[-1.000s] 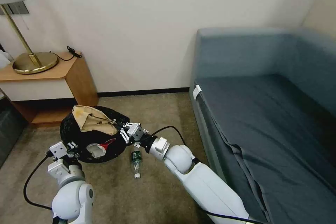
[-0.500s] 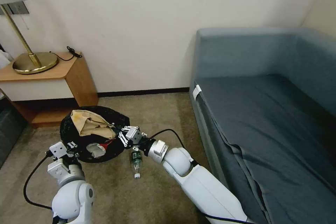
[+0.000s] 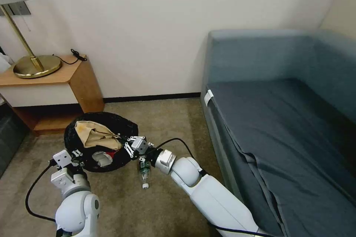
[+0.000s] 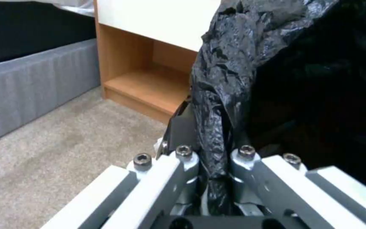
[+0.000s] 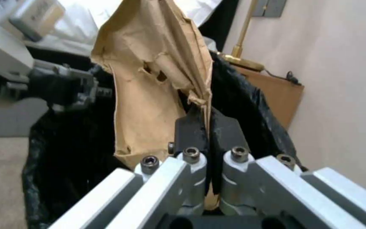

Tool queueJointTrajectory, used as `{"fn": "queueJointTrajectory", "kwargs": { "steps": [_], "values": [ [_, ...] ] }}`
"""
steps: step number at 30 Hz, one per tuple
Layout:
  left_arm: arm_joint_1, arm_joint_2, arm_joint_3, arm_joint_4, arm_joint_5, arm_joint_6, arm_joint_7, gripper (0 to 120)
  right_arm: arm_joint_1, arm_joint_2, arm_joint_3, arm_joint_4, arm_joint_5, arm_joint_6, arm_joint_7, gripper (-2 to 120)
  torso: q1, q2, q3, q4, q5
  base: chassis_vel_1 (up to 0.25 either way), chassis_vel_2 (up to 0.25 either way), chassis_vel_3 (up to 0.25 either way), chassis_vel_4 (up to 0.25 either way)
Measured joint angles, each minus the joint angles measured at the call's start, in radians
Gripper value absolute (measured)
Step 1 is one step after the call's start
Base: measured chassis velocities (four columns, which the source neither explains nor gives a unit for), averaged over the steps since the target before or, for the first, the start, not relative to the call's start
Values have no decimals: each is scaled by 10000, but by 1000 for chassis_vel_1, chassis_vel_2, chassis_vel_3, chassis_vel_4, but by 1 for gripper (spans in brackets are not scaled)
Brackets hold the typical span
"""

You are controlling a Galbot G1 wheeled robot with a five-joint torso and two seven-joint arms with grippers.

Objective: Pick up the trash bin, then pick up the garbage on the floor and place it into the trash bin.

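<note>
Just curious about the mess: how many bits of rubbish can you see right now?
3: a tan paper bag pinched by the right gripper over the trash bin, a red-and-white packet inside it, a bottle on the carpet. More may be hidden.

The head view looks down from above at the trash bin on carpet; the 2 wrist views sit close against its black liner — all 3 share it.
</note>
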Motion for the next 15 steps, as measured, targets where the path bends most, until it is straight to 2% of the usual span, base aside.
{"fn": "queueJointTrajectory", "kwargs": {
  "steps": [15],
  "values": [
    [-7,0,49,52,53,-26,-9,4,681,450,-365,-1265,-90,167,165,0,1,0,0,0,0,0,0,0,0]
  ]
}}
